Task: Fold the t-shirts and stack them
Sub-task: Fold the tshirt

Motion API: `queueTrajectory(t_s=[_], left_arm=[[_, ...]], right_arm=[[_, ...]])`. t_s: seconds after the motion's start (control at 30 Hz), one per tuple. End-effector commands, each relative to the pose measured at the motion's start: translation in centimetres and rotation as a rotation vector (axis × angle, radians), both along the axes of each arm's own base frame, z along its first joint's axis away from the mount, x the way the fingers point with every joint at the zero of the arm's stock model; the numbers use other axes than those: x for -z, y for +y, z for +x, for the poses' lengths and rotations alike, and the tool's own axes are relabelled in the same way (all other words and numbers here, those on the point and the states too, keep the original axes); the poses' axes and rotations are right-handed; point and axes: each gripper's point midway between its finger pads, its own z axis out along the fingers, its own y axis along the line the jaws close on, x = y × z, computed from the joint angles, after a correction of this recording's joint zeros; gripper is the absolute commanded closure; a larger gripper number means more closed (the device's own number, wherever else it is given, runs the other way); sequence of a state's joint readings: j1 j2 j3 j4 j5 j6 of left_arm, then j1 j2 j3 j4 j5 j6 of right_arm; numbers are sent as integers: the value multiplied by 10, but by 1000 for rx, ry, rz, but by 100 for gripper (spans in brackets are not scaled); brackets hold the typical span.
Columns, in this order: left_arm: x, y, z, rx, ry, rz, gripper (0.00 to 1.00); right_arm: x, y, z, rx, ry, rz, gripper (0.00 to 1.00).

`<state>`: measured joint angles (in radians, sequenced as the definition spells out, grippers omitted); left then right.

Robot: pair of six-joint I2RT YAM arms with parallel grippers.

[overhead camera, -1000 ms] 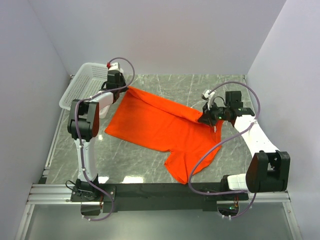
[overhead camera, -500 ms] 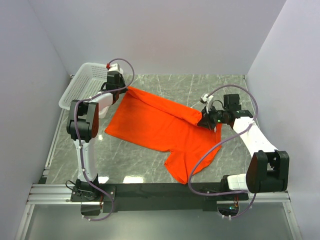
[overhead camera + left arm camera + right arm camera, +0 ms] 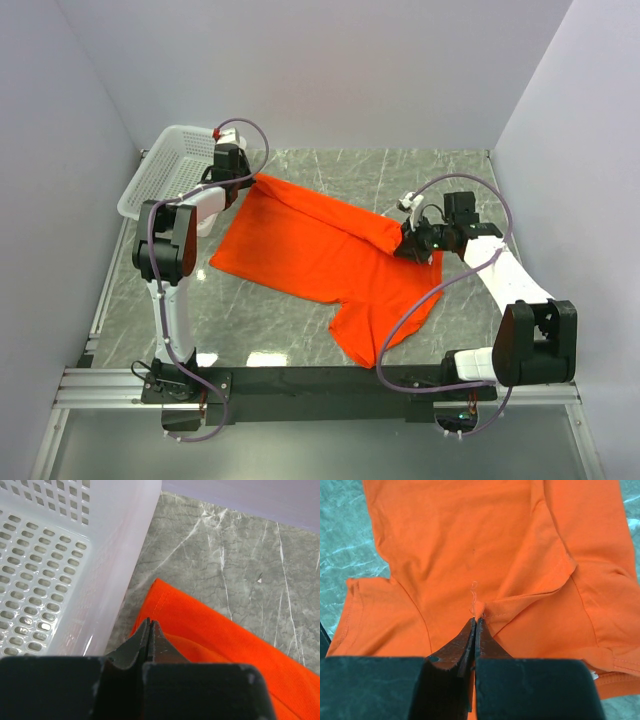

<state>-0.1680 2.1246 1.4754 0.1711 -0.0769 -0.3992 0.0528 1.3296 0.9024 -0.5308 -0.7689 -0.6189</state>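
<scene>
My left tool [image 3: 151, 626] pinches the orange-red t-shirt [image 3: 310, 250] at its far-left corner, beside the white mesh basket [image 3: 165, 170]. My right tool [image 3: 475, 622] clamps its folded-over sleeve. It lies across the bench [image 3: 400, 170].

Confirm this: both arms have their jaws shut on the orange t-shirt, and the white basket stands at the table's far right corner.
Not quite: the white basket stands at the far left corner, as the top view shows. The rest holds: the left gripper and right gripper each have jaws shut on the orange t-shirt.
</scene>
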Motion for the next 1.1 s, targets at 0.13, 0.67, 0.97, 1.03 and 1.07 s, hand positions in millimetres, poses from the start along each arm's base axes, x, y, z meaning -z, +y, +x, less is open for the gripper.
queueTrajectory(t_s=[0.13,0.67,0.97,1.03,1.07], left_arm=[[-26,3,-1,1,-51,24,99],[-50,6,-3,-13,-76,30,69],[-64,-7,-10,53,-65,0,67],[-64,-12,-14,84,-64,-7,64],[-64,-12,-15,91,-61,-7,63]], right_arm=[[-4,2,-1,-15,-42,-6,100],[6,-4,-3,-2,-36,-46,100],[19,-9,-11,-40,-21,-90,100],[24,-10,-14,-51,-9,-105,100],[26,-11,-16,-60,-4,-110,100]])
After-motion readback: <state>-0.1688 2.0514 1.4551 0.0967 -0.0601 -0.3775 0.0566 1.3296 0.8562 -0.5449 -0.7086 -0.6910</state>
